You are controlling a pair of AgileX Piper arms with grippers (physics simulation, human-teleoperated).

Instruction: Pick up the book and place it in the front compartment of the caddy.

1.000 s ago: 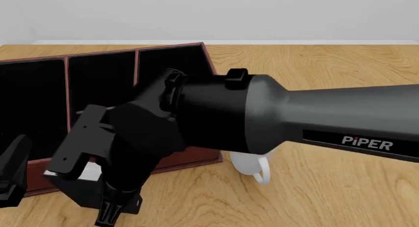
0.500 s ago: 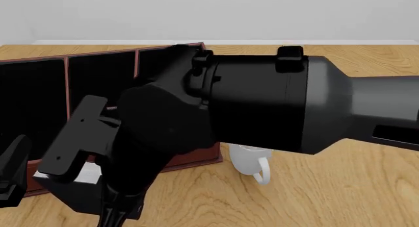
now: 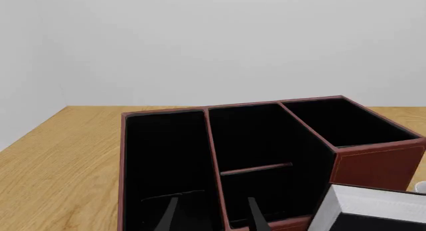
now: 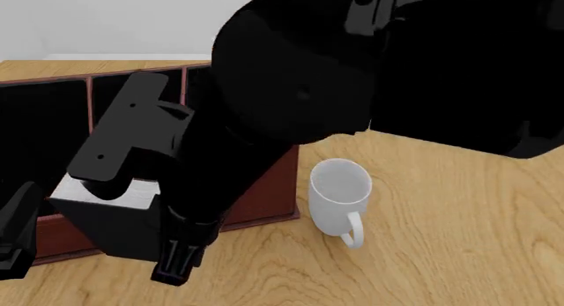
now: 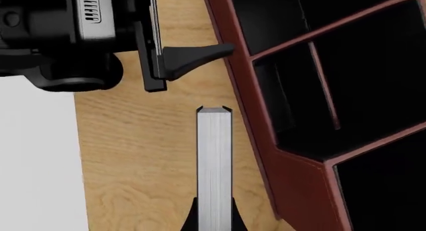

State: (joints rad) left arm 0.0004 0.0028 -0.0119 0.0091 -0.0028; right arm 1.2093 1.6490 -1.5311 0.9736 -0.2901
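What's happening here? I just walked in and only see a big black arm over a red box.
The right gripper is shut on the book, holding it in the air at the caddy's outer wall, not yet inside any compartment. The left gripper is open, pointing into the caddy and holding nothing. A white mug stands on the table beside the caddy.

From the left wrist camera I see the caddy [image 3: 266, 161], its black-lined cells split by thin red-brown dividers. My left gripper [image 3: 211, 216] fingers stand apart. A book [image 3: 372, 208] corner, pale page edges showing, sits beside the caddy.
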